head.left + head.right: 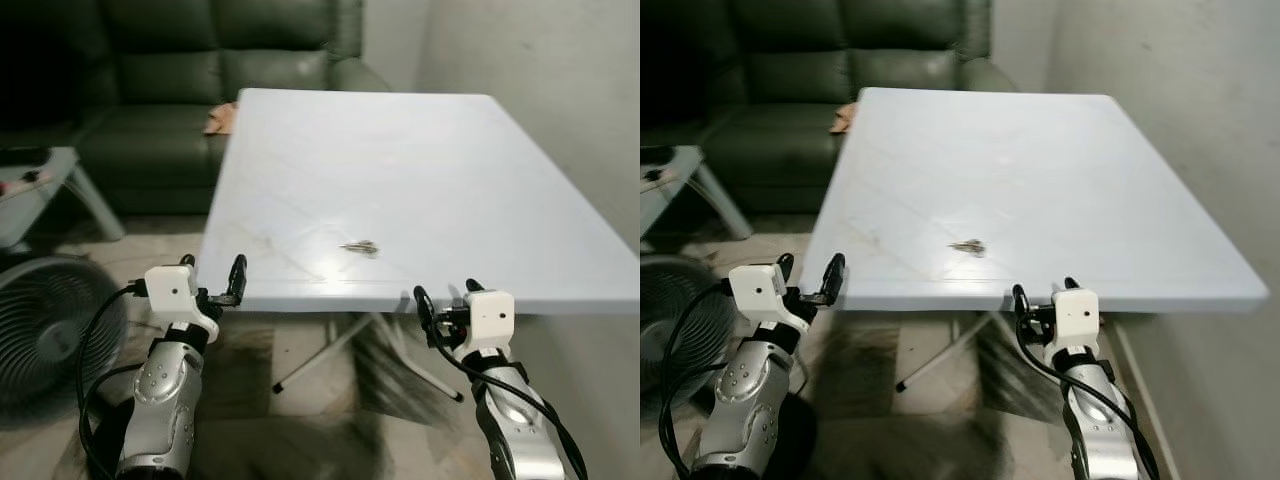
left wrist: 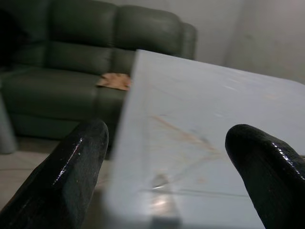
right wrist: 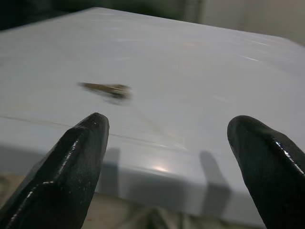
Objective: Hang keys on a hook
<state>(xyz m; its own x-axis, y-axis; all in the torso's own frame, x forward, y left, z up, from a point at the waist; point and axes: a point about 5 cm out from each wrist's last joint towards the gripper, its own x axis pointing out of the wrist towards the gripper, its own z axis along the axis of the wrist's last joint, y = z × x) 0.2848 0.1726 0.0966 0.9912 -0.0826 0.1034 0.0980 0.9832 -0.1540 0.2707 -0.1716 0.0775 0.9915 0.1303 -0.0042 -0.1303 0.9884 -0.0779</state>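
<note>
A small bunch of keys lies flat on the white table, near its front edge and a little left of centre. My right gripper is open, held just above and in front of the table's edge, to the right of the keys. In the right wrist view the keys lie beyond the edge, nearer one black finger. My left gripper is open and empty at the table's front left corner. The left wrist view looks across that corner between two fingers.
A dark green sofa stands behind the table, with a tan cloth on its seat. A floor fan and a small side table are on the left. A pale wall runs close along the right. Folding table legs cross underneath.
</note>
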